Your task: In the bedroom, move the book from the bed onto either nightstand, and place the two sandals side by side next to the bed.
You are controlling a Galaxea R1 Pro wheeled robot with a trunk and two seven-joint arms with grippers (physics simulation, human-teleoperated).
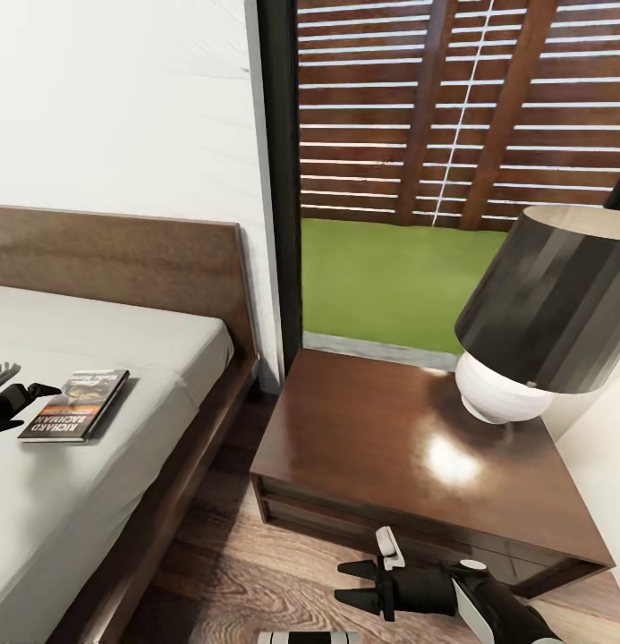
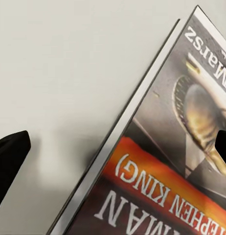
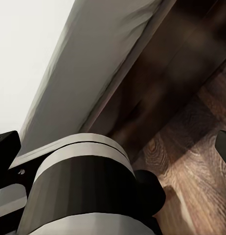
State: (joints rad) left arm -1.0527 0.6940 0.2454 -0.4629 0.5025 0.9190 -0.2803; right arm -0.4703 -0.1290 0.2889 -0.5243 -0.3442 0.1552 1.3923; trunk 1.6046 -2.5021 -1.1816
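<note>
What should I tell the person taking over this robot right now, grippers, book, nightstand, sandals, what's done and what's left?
Left gripper: open, at the near edge of the book, not gripping it.
Right gripper: open and empty, low over the wooden floor in front of the nightstand.
The book lies flat on the bed, near the headboard.
The nightstand's top has free space beside the lamp.
Done: nothing placed yet.
Left: grasp the book, carry it to the nightstand; then find the two sandals and set them side by side next to the bed.
</note>
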